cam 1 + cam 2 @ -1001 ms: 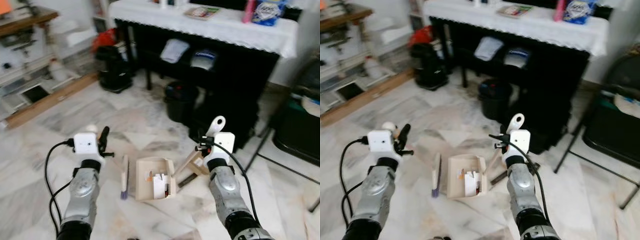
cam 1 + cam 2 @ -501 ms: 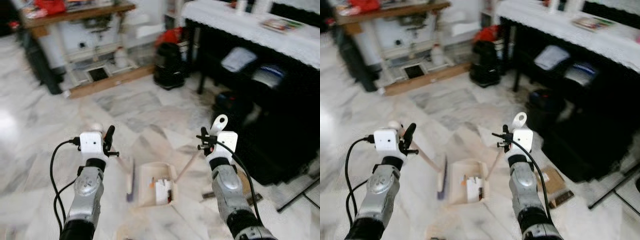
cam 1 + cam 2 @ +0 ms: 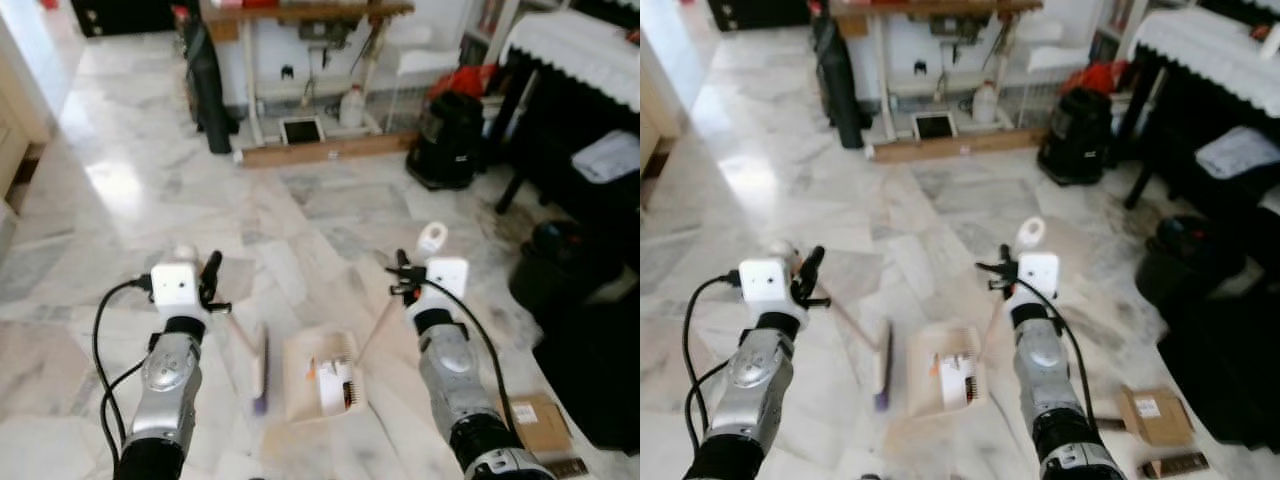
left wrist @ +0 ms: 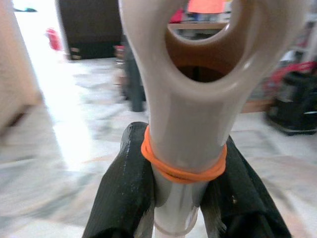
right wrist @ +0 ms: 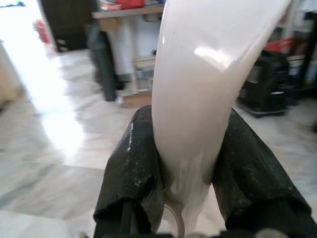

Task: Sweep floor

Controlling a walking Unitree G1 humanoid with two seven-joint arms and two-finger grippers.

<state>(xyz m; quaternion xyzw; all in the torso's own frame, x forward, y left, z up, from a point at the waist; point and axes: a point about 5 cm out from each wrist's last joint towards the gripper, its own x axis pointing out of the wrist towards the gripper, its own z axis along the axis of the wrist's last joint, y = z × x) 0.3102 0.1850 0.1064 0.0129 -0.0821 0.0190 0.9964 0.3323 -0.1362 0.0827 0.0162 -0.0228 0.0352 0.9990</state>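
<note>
My left gripper (image 3: 208, 278) is shut on the pale handle (image 4: 190, 99) of a hand brush, just below an orange rubber band (image 4: 183, 171). The brush head (image 3: 260, 368) rests on the marble floor between my arms. Beside it on the floor lies a beige dustpan (image 3: 300, 385) holding white scraps (image 3: 335, 382). Its long white handle (image 5: 203, 74) slants up into my right gripper (image 3: 400, 272), whose black fingers (image 5: 131, 168) are shut around it.
A black table with a white cloth (image 3: 560, 40) stands at the right, a black bin (image 3: 555, 270) beside it. A black bag (image 3: 447, 150) and a wooden plank (image 3: 320, 152) lie farther back. A small cardboard box (image 3: 525, 420) sits near my right arm. Open marble floor (image 3: 120, 180) stretches left.
The camera has swung left, from the black table toward the open floor. Both grippers still hold their handles, and brush and dustpan stay between my arms.
</note>
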